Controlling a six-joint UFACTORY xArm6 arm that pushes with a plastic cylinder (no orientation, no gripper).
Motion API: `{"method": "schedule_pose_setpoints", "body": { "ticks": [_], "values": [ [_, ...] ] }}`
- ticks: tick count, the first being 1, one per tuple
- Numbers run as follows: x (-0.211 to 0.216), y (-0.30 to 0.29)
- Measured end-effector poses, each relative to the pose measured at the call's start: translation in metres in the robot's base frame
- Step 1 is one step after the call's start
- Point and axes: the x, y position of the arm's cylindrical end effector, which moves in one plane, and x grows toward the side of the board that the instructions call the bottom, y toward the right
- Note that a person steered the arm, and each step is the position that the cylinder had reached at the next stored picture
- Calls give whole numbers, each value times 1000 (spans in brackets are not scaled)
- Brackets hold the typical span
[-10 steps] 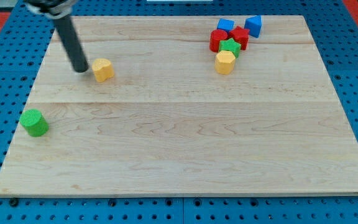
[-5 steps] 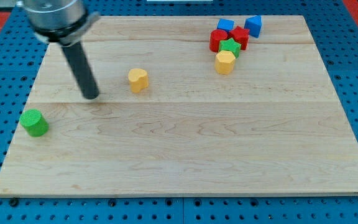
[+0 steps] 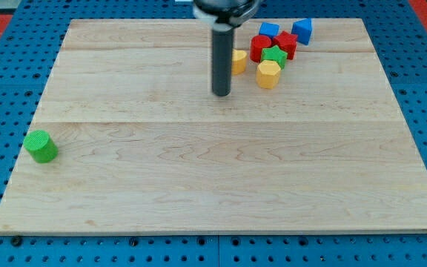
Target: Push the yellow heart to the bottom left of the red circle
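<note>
The yellow heart (image 3: 239, 61) lies near the view's top, just left of and slightly below the red circle (image 3: 259, 48), partly hidden by my rod. My tip (image 3: 221, 93) rests on the board below and left of the yellow heart, a short gap away. The red circle sits at the left of a tight cluster of blocks.
The cluster holds a green star (image 3: 274, 56), a red block (image 3: 286, 44), two blue blocks (image 3: 269, 30) (image 3: 302, 30) and a yellow hexagon (image 3: 269, 74). A green cylinder (image 3: 41, 146) stands near the wooden board's left edge (image 3: 21, 159).
The yellow heart has slid right and up across the board to beside the red circle. My tip has followed it to the right.
</note>
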Motion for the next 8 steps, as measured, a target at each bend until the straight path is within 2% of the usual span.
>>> {"method": "schedule_pose_setpoints", "body": {
  "ticks": [2,6,8],
  "values": [
    [72,-56],
    [114,-143],
    [182,-184]
  ]
}}
